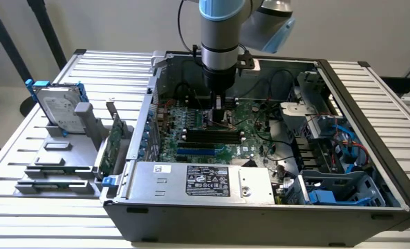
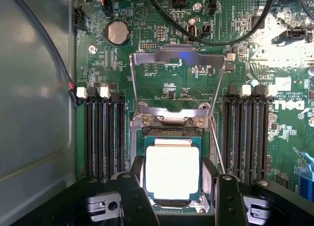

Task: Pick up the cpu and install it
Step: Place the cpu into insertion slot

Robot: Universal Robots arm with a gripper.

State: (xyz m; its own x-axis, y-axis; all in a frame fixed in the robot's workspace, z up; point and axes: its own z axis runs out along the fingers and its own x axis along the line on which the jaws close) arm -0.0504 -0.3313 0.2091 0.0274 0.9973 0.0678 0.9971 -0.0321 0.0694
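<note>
The cpu (image 2: 172,172), a flat square chip with a bright silver top and a thin green rim, sits level over the dark socket frame (image 2: 169,119) on the green motherboard (image 2: 162,35). My gripper (image 2: 172,187) is straight above it, and the black fingers (image 2: 135,196) press against two opposite sides of the chip. Whether the chip rests in the socket or hangs just above it I cannot tell. The socket's metal load plate (image 2: 176,59) is swung open and stands tilted up beyond it. In the exterior view my gripper (image 1: 222,118) reaches down into the open computer case (image 1: 370,135) at mid-board.
Black memory slots (image 2: 104,138) flank the socket closely on both sides. Black cables (image 2: 211,37) loop over the board past the load plate. A power supply (image 1: 201,181) fills the case's near side. A hard drive (image 1: 56,106) stands in a grey rack on the exterior view's left.
</note>
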